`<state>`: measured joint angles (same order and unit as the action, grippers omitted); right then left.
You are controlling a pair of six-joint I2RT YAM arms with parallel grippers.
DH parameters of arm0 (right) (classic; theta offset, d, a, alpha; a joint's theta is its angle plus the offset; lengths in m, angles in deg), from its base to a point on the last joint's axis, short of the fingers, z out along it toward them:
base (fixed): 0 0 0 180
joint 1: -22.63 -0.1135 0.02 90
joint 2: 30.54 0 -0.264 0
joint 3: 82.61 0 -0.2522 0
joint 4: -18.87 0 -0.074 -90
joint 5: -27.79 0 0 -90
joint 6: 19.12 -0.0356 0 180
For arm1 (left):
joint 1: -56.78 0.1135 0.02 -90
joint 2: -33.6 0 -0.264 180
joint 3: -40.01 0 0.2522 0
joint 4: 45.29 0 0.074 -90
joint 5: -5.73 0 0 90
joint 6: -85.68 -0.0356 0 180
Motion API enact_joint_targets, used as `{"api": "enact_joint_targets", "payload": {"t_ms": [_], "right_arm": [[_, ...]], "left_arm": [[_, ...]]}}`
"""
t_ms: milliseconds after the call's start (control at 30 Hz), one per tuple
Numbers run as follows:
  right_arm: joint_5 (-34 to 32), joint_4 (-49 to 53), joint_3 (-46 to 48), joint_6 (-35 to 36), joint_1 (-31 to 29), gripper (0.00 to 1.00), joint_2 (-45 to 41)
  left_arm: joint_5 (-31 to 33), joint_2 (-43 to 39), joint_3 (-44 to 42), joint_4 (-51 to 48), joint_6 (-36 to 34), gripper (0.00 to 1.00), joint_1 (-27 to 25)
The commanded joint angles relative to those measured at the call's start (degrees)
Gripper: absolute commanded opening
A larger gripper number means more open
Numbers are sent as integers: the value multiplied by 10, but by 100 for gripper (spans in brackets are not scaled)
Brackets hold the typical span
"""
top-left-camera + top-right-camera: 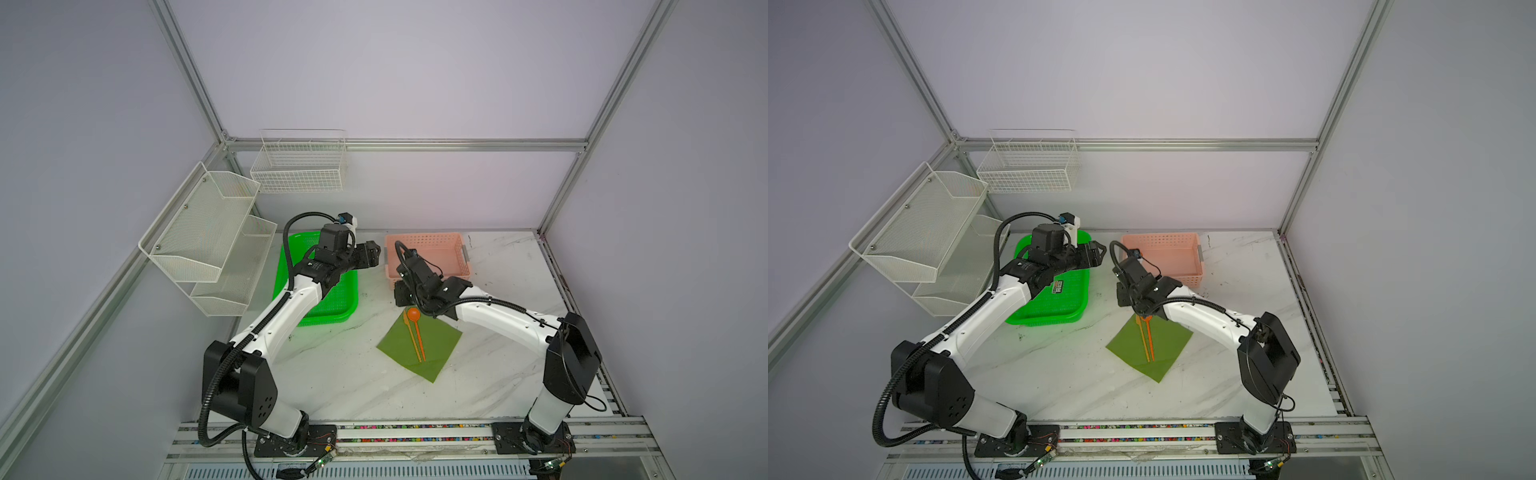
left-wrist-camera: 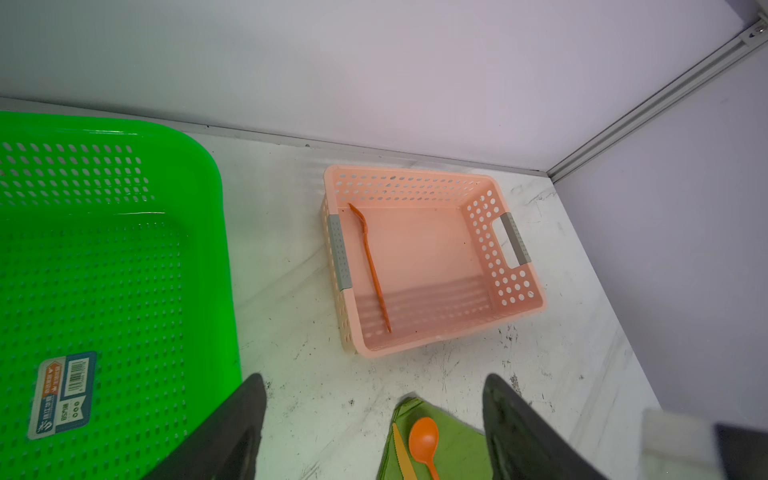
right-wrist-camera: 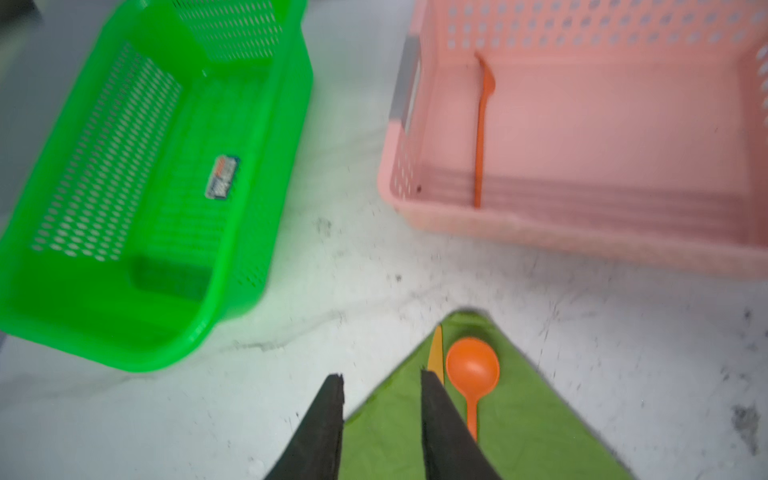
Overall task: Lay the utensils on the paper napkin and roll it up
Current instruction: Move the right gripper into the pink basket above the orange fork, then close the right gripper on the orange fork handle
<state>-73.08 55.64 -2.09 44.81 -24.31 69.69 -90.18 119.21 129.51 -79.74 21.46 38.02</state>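
Observation:
The olive-green paper napkin (image 1: 432, 349) (image 1: 1158, 353) lies flat on the marble table like a diamond. An orange spoon (image 1: 413, 314) (image 3: 473, 365) and a paler orange knife (image 1: 409, 332) (image 3: 436, 349) lie side by side on it, heads at its far corner. The orange fork (image 2: 370, 266) (image 3: 481, 124) lies inside the pink basket (image 2: 415, 172) (image 1: 428, 239), along its left wall. My right gripper (image 3: 382, 376) (image 1: 400, 293) hovers over the napkin's far corner, jaws parted, nothing between them. My left gripper (image 2: 374, 378) (image 1: 374, 254) hangs wide open between tray and basket, holding nothing.
A bright green perforated tray (image 1: 328, 320) (image 2: 208, 208) sits under the left arm, left of the napkin. White wire racks (image 1: 208, 232) (image 1: 299, 166) hang on the left and back walls. Bare marble (image 1: 353, 386) lies in front of the napkin.

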Motion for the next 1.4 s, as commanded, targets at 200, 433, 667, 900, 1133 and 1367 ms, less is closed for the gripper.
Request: {"api": "enact_joint_targets", "payload": {"t_ms": [200, 433, 667, 900, 1133, 1367], "right_arm": [[23, 126, -348, 114, 117, 35, 275], [26, 192, -553, 110, 149, 35, 454], [49, 187, -571, 124, 160, 34, 501], [45, 177, -571, 130, 160, 35, 517], [72, 156, -580, 110, 158, 35, 523], [83, 166, -599, 107, 151, 35, 556]], "left_arm": [[10, -128, -124, 18, 10, 81, 3], [21, -207, -205, 17, 18, 81, 3], [41, -236, -229, 0, 4, 81, 3], [45, -228, -227, -1, 0, 81, 4], [50, -232, -227, -2, -4, 81, 4], [54, -237, -234, -4, -4, 81, 6]]}}
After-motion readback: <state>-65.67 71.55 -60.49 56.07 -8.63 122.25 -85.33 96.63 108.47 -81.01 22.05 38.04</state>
